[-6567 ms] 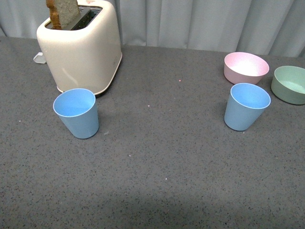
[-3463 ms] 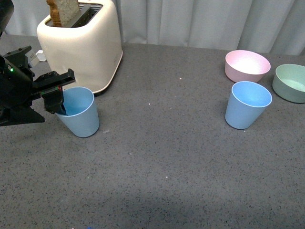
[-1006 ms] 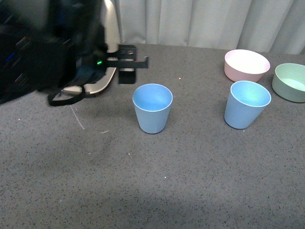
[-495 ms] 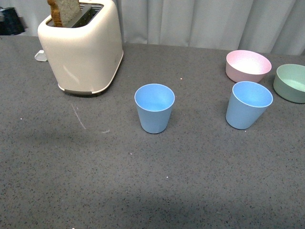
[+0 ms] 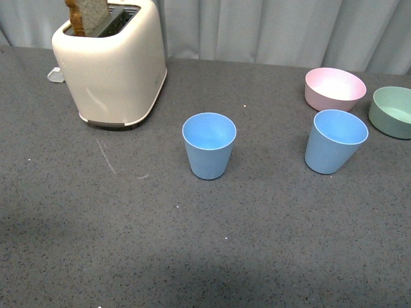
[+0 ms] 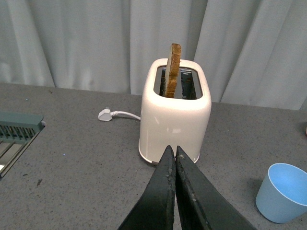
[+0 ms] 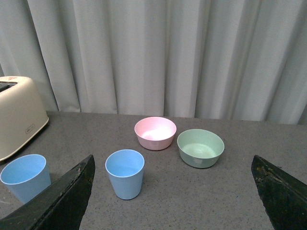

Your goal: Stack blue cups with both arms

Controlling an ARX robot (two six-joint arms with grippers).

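Front view: neither arm is showing. One blue cup is standing upright and open-mouthed near the middle of the grey desk. The other blue cup is standing upright toward the right edge, well apart from the first. A pink bowl is sitting just behind that second cup, and a green bowl is sitting at the right edge beside it. A cream toaster is occupying the far left corner, with a slice of bread sticking up from one slot.

Left wrist view: the left end effector is hanging above the desk with its fingers pressed together and nothing between them, pointing at the toaster. A white plug is lying beside the toaster, and one blue cup is showing off to the side.

Right wrist view: the right end effector is hanging with its fingers spread wide and holding nothing. Both cups and both bowls are lying ahead of it on the desk.
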